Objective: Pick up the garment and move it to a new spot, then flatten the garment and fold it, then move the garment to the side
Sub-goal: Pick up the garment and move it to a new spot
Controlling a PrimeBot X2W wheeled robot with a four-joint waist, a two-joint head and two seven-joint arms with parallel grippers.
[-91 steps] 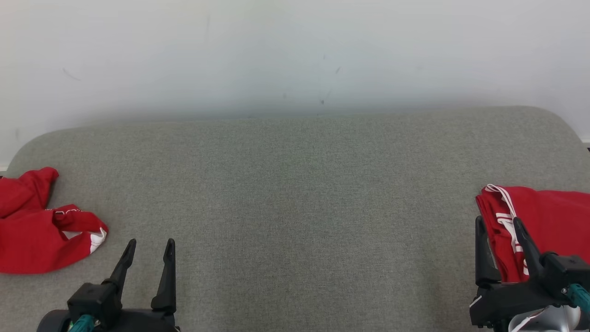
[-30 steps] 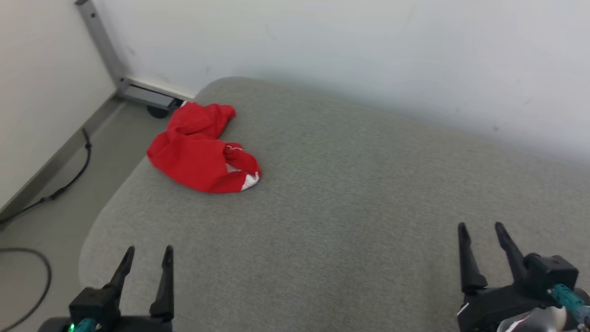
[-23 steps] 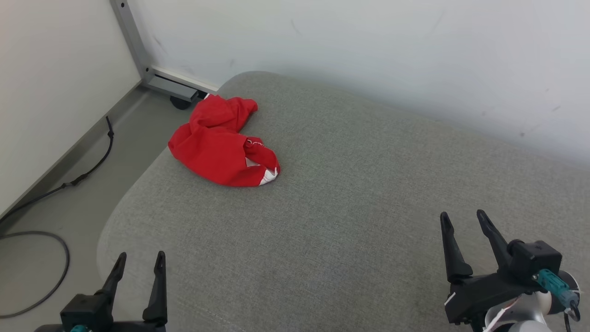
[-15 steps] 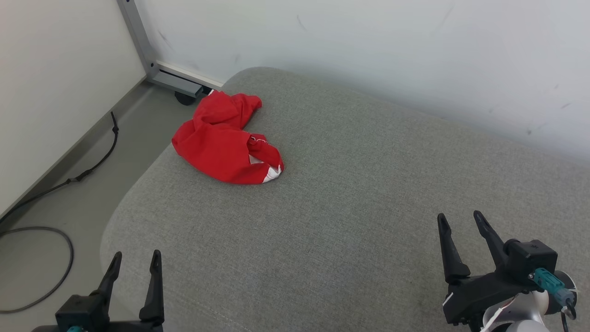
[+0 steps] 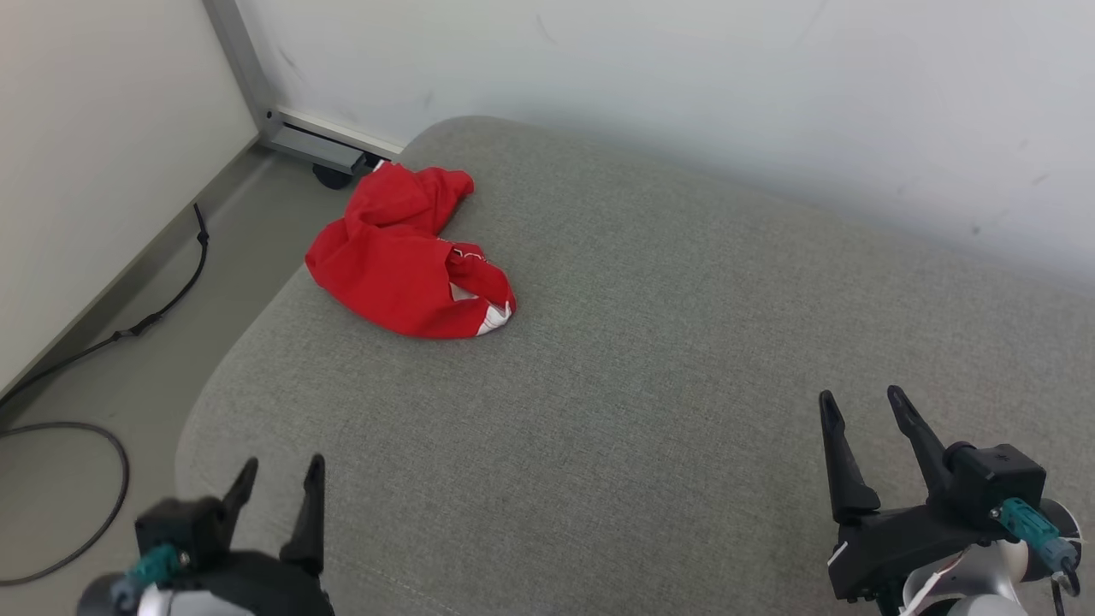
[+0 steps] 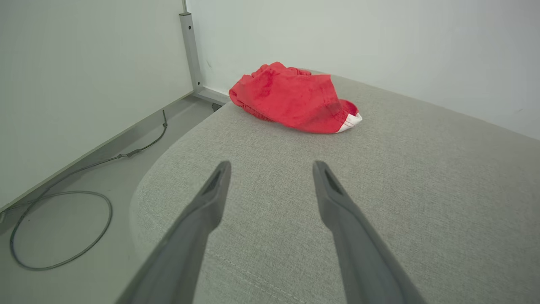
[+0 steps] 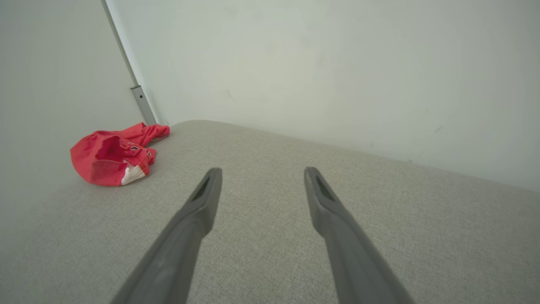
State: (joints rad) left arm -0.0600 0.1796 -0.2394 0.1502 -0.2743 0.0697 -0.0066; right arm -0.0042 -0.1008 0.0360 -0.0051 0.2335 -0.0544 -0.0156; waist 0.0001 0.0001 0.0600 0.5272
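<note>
lying crumpled, garment (image 5: 393,265) lettering unreadable

Red garment (image 5: 402,261), white trim

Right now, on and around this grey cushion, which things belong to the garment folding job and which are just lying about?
For the job: red garment, crumpled at the far left corner of the grey cushion; left fingers and right fingers, both open, empty.
Lying about: black cable on the floor; metal post by the wall.
</note>
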